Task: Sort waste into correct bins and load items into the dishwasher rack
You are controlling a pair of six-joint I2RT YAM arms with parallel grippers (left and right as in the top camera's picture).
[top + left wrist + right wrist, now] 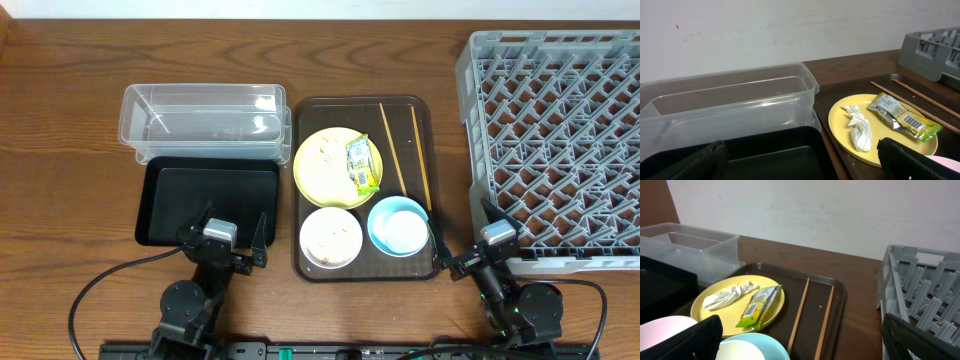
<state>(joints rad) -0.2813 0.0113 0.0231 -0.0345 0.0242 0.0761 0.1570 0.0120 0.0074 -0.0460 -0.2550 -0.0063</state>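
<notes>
Overhead: chopsticks (393, 150) near-parallel, long axes front-to-back on the brown tray (330, 115).

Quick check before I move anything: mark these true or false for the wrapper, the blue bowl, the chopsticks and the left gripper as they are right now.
1. The snack wrapper lies on the yellow plate. True.
2. The blue bowl is already loaded in the rack. False: the blue bowl sits on the brown serving tray, outside the dishwasher rack.
3. Both chopsticks lie on the brown serving tray, beside the plate. True.
4. The left gripper is shut on the wrapper. False: the left gripper is open and holds nothing, by the black tray.
</notes>
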